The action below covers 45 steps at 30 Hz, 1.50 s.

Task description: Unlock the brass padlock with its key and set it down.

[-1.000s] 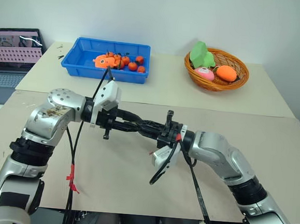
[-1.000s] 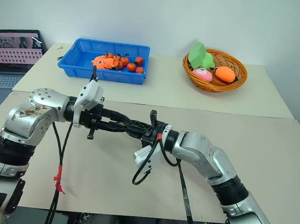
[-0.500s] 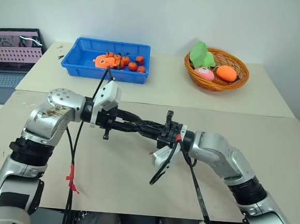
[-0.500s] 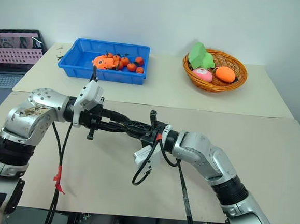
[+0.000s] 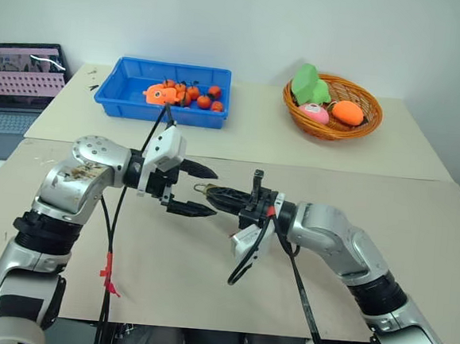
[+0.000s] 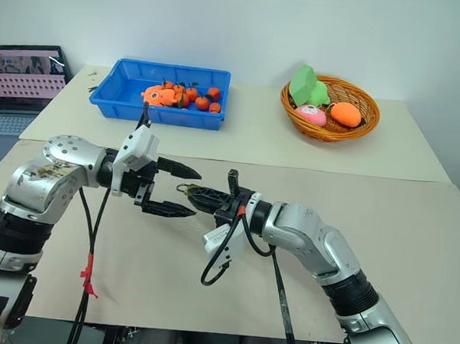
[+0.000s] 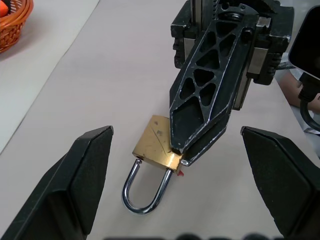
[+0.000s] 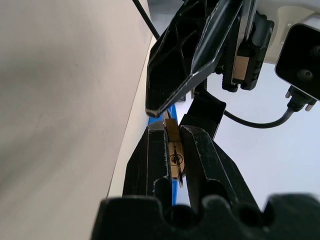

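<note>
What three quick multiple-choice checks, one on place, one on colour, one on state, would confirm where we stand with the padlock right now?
1. Where is the padlock?
A. Lying in the blue bin
B. Pinched in the right hand
C. Resting in the basket

2. What colour is the padlock's body?
A. Golden brass
B. Red
C. Black

3. How does the left hand stand?
A. Shut on the padlock
B. Shut on nothing
C. Open, its fingers apart on either side of the padlock

Answers:
1 B: the right hand grips the padlock's body above the table.
2 A: the body is golden brass, with a silver shackle.
3 C: the left hand has its fingers spread wide and touches nothing.
</note>
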Motion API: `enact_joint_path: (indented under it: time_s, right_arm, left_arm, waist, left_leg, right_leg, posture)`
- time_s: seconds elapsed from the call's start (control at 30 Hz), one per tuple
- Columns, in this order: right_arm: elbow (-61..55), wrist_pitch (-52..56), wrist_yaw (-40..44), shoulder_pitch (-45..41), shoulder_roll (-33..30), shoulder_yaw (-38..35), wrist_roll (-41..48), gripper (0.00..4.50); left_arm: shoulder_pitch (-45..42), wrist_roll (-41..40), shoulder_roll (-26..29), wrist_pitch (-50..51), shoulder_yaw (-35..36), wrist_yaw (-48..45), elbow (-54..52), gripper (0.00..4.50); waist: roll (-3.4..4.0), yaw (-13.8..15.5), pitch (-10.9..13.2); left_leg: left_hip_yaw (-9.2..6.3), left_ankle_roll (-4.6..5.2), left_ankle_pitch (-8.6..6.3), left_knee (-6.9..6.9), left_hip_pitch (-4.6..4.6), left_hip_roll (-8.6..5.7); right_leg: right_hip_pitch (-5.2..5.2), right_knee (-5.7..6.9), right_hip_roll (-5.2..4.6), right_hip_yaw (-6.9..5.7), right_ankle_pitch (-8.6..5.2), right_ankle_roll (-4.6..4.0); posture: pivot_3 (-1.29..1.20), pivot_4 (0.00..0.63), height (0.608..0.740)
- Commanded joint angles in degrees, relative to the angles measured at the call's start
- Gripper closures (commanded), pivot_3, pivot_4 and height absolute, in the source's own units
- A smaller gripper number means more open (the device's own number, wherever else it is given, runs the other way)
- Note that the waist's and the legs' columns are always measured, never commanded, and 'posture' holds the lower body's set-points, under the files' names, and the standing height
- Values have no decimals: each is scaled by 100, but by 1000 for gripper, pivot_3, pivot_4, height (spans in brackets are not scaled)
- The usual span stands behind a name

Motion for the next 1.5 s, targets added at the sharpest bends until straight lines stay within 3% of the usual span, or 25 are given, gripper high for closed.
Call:
enact_joint_path:
  time_s: [0.03, 0.17, 0.3, 0.4, 0.73, 1.5]
  right_arm:
    - [-142, 42, -90, -21, -63, -209, 78, 4263]
    - [-162, 69, -131, 53, -149, -296, 47, 4263]
    - [-259, 95, -119, 138, -202, -334, 67, 4263]
    - [-342, 130, -102, 171, -206, -329, 65, 4263]
    - [-519, 120, -59, 209, -228, -285, 40, 4263]
    - [-546, 115, 161, 180, -141, -168, 269, 4263]
  left_arm:
    - [-449, -491, 192, 696, 424, -221, 561, 111]
    - [-948, -769, 367, 1397, 681, -424, 1602, 111]
    - [-1049, -665, 461, 1386, 691, -557, 2127, 111]
    - [-838, -598, 390, 1243, 637, -594, 2080, 724]
    - [-649, -551, 138, 1243, 492, -498, 1713, 4433]
    - [-786, -612, -41, 1356, 204, -651, 1353, 4473]
  waist:
    - [0, -2, 0]
    - [-3, 2, 2]
    - [-2, -2, 1]
    - [-4, 1, 2]
    - [-5, 6, 3]
    - [-5, 4, 3]
  left_leg:
    - [0, 0, 0, 0, 1, 0]
    - [-3, 0, 0, 0, 1, 0]
    - [-2, 0, 0, 0, 1, -1]
    - [-3, 0, 0, -1, 0, 0]
    - [-3, 0, 0, -1, 1, 0]
    - [-5, 0, 0, 0, 1, 0]
  right_leg:
    - [0, 2, 1, 0, 0, -1]
    - [-2, 7, 2, -1, -4, 1]
    - [-2, 5, 1, -1, -9, 3]
    - [-4, 8, 0, -2, -10, 0]
    - [-5, 17, 0, -2, -11, -3]
    - [-5, 18, 1, -2, -11, -4]
  posture:
    - [0, 150, 740]
    - [0, 150, 740]
    - [0, 150, 740]
    - [0, 150, 740]
    - [0, 150, 740]
    - [0, 150, 740]
